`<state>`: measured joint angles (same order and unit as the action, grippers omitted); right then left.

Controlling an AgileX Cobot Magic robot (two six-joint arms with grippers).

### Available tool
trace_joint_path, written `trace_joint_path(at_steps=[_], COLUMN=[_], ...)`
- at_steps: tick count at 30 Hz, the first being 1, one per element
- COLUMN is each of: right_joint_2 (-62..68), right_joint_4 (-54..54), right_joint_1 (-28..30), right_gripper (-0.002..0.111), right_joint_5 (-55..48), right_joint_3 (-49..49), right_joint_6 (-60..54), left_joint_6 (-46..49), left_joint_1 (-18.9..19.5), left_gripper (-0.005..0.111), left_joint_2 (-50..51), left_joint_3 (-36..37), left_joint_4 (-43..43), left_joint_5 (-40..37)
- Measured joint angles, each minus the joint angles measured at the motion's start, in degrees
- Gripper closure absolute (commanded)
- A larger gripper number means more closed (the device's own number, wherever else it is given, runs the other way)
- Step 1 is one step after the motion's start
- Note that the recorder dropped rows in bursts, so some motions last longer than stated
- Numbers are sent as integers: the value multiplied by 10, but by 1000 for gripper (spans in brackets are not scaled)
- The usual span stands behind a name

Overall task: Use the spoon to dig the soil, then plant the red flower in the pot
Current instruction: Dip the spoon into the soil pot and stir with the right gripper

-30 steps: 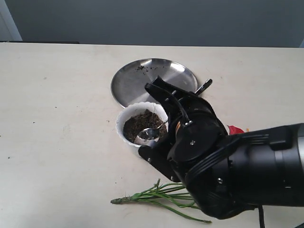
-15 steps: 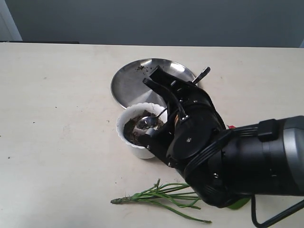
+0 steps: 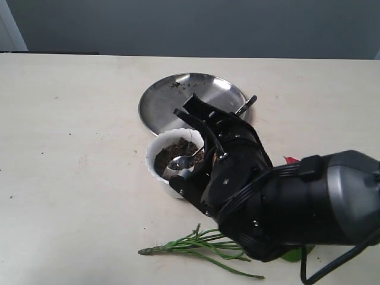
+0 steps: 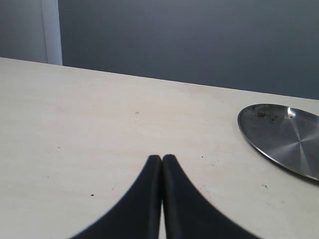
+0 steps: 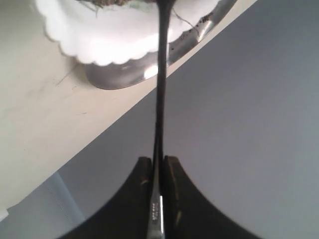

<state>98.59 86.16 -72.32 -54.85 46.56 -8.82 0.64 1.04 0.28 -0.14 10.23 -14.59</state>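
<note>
Two sets of jaws, both closed up.

The left jaws: tips pressed together with nothing between them, hanging over the bare cream-coloured counter (image 4: pixel 75 149). The round shiny steel plate (image 4: pixel 284 137) lies toward their 2 o'clock, with a few dark crumbs (image 4: pixel 264 115) on it.

The right jaws: clamped on the thin straight handle of the small shiny silver metal teaspoon (image 3: pixel 180 161). In the right wrist view the handle runs out from between the two black fingers (image 5: pixel 139 189) straight to the pot.

Exterior view: the bulky black right arm (image 3: pixel 297 208) reaches in from 4 o'clock. The teaspoon handle slants toward 2 o'clock, and its end pokes out past the jaws near the plate's edge. The oval bowl is down inside the small white plastic pot (image 3: pixel 153 155) with the scalloped rim, on the dark brown crumbly soil (image 3: pixel 172 148). How deep the bowl sits cannot be told.

The pot stands upright mid-counter, just at 6 o'clock of the steel plate. Whether the two touch cannot be told.

The artificial red flower (image 3: pixel 190 244) lies flat on the counter at 5 o'clock of the pot, apart from it. Its long thin green stems point toward 9 o'clock. A sliver of red shows at 3 o'clock of the pot and a bit of green leaf shows under the arm. The rest is hidden behind the arm.
</note>
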Motion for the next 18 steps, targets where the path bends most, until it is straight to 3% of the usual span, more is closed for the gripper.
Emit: trace_joint_path(at_steps=[11,18], right_joint_2=[8,-10], right_joint_4=[10,-80], right_joint_1=[0,0], right_gripper=[109,109], right_joint_5=[-54,-66], right_joint_3=[43,74], right_joint_6=[35,0], left_joint_6=[0,0], left_joint_1=[0,0], left_gripper=[106,106], left_joint_2=[0,0], left_joint_3=[0,0], left_joint_4=[0,0], left_joint_5=[0,0])
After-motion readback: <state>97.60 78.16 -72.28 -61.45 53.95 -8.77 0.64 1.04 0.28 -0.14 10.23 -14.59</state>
